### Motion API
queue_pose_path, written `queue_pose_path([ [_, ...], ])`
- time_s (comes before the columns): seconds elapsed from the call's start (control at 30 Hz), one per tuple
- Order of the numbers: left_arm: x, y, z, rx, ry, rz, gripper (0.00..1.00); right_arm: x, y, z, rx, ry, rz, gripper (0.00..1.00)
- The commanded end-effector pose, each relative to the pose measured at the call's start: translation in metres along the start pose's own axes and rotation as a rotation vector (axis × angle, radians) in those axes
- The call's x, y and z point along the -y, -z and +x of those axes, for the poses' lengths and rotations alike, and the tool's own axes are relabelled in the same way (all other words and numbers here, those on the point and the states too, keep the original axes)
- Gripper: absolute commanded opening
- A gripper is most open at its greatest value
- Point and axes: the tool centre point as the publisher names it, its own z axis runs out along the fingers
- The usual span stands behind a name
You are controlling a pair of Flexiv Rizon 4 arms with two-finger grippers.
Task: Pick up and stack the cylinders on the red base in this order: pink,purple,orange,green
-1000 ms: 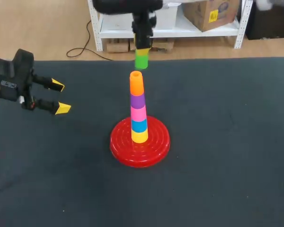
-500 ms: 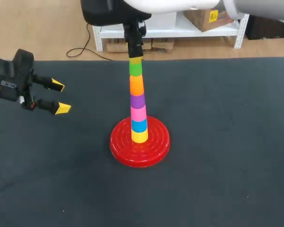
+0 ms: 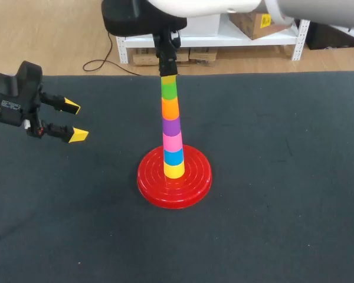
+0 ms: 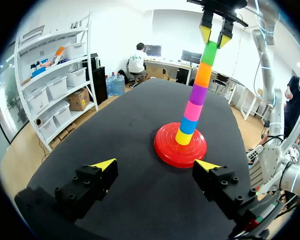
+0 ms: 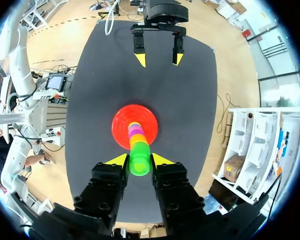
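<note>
Logged at left of frame left gripper (image 3: 75, 121) spread wide and unmoved, then at upper centre green cylinder (image 3: 169, 88) brought down from mid-air onto orange cylinder (image 3: 170, 107) topping the stack on red base (image 3: 194, 183), pinched at its top by right gripper (image 3: 169, 76).

Glossy red plastic base (image 3: 196, 177), ringed with fine ridges, catches the light. The stacked cylinders (image 3: 172, 127) look smooth plastic; the dark surface (image 3: 283, 212) is matt, felt-like.
</note>
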Motion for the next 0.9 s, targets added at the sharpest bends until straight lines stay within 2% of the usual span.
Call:
queue_pose_path([
  [0.03, 0.0, 0.0, 0.001, 0.005, -0.002, -0.001, 1.0, 0.004, -0.002, 0.002, 0.013, -0.003, -0.018, 0.0],
  [0.47, 0.0, 0.0, 0.001, 0.005, -0.002, -0.001, 1.0, 0.002, -0.023, 0.002, 0.015, -0.012, -0.055, 0.0],
  [0.6, 0.0, 0.0, 0.001, 0.005, -0.002, -0.001, 1.0, -0.001, -0.021, 0.001, 0.025, -0.014, -0.017, 0.01],
  [0.63, 0.0, 0.0, 0.001, 0.005, -0.002, -0.001, 1.0, -0.002, -0.019, 0.0, 0.026, -0.012, -0.016, 0.3],
  [0.67, 0.0, 0.0, 0.001, 0.005, -0.002, -0.001, 1.0, -0.003, -0.015, -0.001, 0.03, -0.005, 0.004, 0.68],
  [0.7, 0.0, 0.0, 0.001, 0.005, -0.002, -0.001, 1.0, -0.005, -0.011, -0.002, 0.031, 0.001, 0.017, 1.0],
  [0.77, 0.0, 0.0, 0.001, 0.005, -0.002, -0.001, 1.0, -0.009, -0.002, -0.006, 0.02, 0.031, 0.049, 1.0],
  [0.9, 0.0, 0.0, 0.001, 0.005, -0.002, -0.001, 1.0, -0.009, -0.002, -0.006, 0.02, 0.031, 0.049, 1.0],
])
